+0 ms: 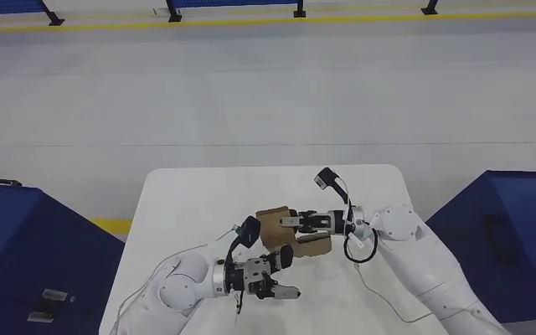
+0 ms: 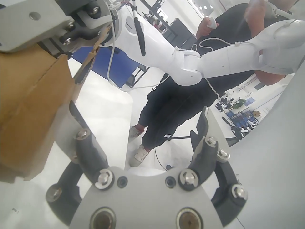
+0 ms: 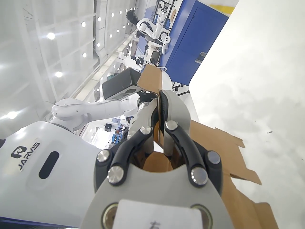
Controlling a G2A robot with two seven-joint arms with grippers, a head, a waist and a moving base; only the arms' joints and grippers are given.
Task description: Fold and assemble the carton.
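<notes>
- Carton [image 1: 272, 224] sits on the table [image 1: 193, 201], near its middle, half-folded.
- Your right gripper [image 3: 159, 101] is clamped on the carton's upright wall.
- Your left gripper [image 2: 138, 109], fingers apart, sits just beside the carton's near side, so it's free for the next fold.

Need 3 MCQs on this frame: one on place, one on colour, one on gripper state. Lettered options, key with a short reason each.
1. Where does the carton sit?
A) on the white table
B) on the floor
C) on a blue cabinet

2. What colour is the carton?
A) white
B) brown
C) blue

3. What state is the left gripper in?
A) shut on the carton
B) shut, empty
C) open

Key:
1 A: the top view shows it on the tabletop between the arms.
2 B: it is plain brown cardboard in all views.
3 C: its fingers stand wide apart beside the carton, while the right gripper is clamped on a carton edge.
</notes>
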